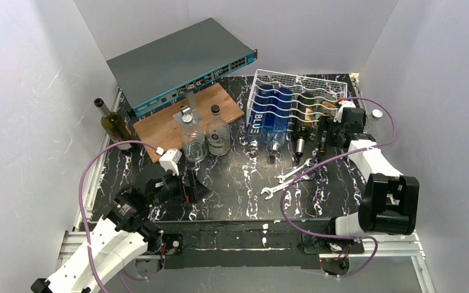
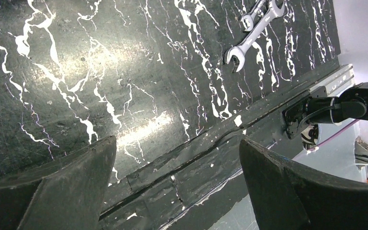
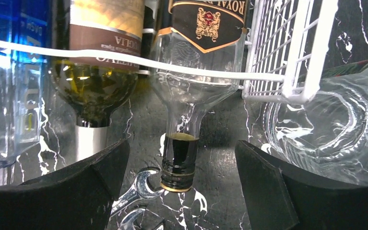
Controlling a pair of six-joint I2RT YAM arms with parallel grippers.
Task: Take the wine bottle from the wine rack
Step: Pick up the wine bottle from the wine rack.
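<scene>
The white wire wine rack [image 1: 293,91] [image 3: 287,52] holds two blue bottles [image 1: 273,119], a dark-green wine bottle [image 1: 299,131] [image 3: 96,86] with a tan label and silver capsule, and a clear bottle [image 1: 319,125] [image 3: 196,76] with a black ROYAL label. All lie with their necks toward the front. My right gripper [image 1: 325,137] [image 3: 182,146] is open. Its fingers [image 3: 76,191] stand on either side of the clear bottle's black-capped neck [image 3: 178,163] without touching it. The wine bottle's neck is just left of my left finger. My left gripper [image 1: 194,186] [image 2: 177,143] is open and empty, raised over the table's front edge.
Two wrenches [image 1: 290,177] [image 3: 139,189] lie in front of the rack. A clear jar [image 1: 375,119] [image 3: 326,129] stands right of the rack. A grey switch box [image 1: 183,61], a wooden board [image 1: 177,122] with two glass jars [image 1: 193,140], and an upright olive bottle [image 1: 113,125] are at back left.
</scene>
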